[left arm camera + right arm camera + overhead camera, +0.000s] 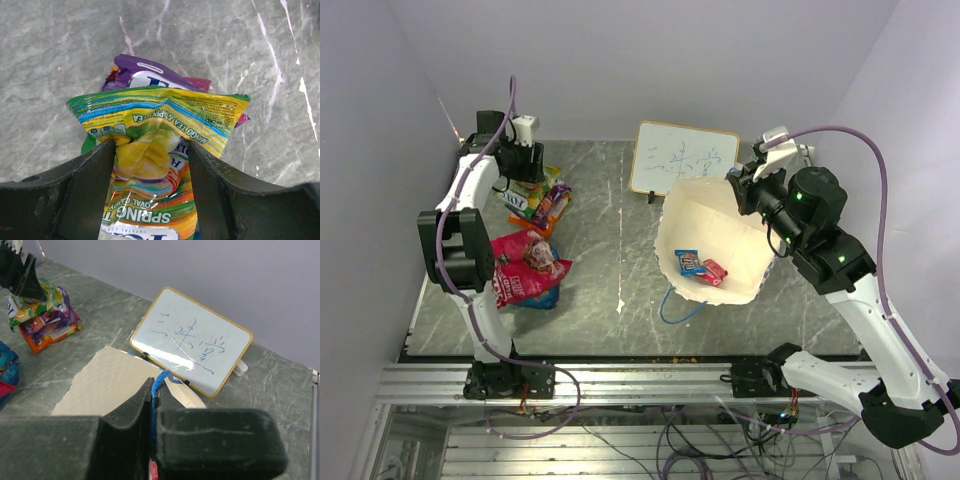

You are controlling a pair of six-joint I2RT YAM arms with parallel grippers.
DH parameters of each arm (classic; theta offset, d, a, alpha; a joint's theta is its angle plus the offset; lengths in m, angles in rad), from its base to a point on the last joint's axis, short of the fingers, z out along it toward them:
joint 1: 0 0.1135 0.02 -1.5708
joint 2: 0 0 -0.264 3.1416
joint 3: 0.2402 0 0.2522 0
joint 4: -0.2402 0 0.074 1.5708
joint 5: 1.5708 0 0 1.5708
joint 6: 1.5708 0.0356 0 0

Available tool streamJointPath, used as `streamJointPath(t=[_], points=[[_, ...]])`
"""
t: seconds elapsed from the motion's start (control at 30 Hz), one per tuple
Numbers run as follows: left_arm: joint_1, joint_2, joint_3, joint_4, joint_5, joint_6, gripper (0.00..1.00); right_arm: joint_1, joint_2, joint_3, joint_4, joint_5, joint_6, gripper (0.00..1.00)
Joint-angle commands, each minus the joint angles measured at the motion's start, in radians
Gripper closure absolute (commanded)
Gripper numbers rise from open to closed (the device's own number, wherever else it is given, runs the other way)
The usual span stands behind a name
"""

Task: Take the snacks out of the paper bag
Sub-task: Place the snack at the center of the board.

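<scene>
The paper bag (pixel 735 245) stands upright with its mouth open toward the camera. A blue packet (pixel 688 262) and a red packet (pixel 714 272) lie inside it. My right gripper (pixel 738 186) is at the bag's upper rim. In the right wrist view the gripper (pixel 156 390) is shut on the bag's blue cord handle (pixel 162 379), above the cream bag wall (pixel 110 382). My left gripper (pixel 152 145) is part open around a yellow-green packet (pixel 155 120), which rests over a purple-orange packet (pixel 135 70). In the top view this gripper (pixel 523 172) is at the far left, over that pile (pixel 548 205).
A white signboard (pixel 682 158) stands just behind the bag and also shows in the right wrist view (pixel 192 342). Pink-red packets (pixel 525 265) lie over a blue one (pixel 546 297) at the left, by the left arm. The bag's second cord handle (pixel 680 312) hangs out from its near rim.
</scene>
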Motion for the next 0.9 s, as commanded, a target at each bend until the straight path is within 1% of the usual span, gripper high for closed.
streamJointPath(t=[0.0, 0.2, 0.33, 0.4, 0.53, 0.6, 0.7, 0.87], points=[[-0.049, 0.008, -0.057, 0.019, 0.055, -0.042, 0.3, 0.002, -0.014, -0.007, 0.027, 0.009, 0.01, 1.0], [-0.064, 0.009, -0.078, 0.05, 0.034, -0.068, 0.31, 0.001, -0.017, -0.011, 0.028, 0.008, 0.013, 1.0], [-0.096, 0.033, -0.027, 0.0, 0.032, -0.065, 0.29, 0.001, -0.019, -0.016, 0.033, 0.003, 0.016, 1.0], [-0.098, 0.008, -0.036, 0.007, 0.032, -0.075, 0.27, 0.001, -0.018, -0.012, 0.03, 0.007, 0.017, 1.0], [-0.096, -0.069, -0.088, 0.067, -0.066, -0.103, 0.2, 0.001, -0.03, -0.019, 0.032, 0.019, 0.014, 1.0], [-0.091, -0.067, -0.065, 0.047, -0.117, -0.104, 0.19, 0.001, -0.03, -0.023, 0.033, 0.019, 0.014, 1.0], [-0.087, -0.058, -0.026, 0.019, -0.154, -0.097, 0.19, 0.001, -0.028, -0.021, 0.033, 0.013, 0.016, 1.0], [-0.086, -0.089, -0.008, 0.04, -0.194, -0.11, 0.17, 0.001, -0.033, -0.024, 0.031, 0.015, 0.019, 1.0]])
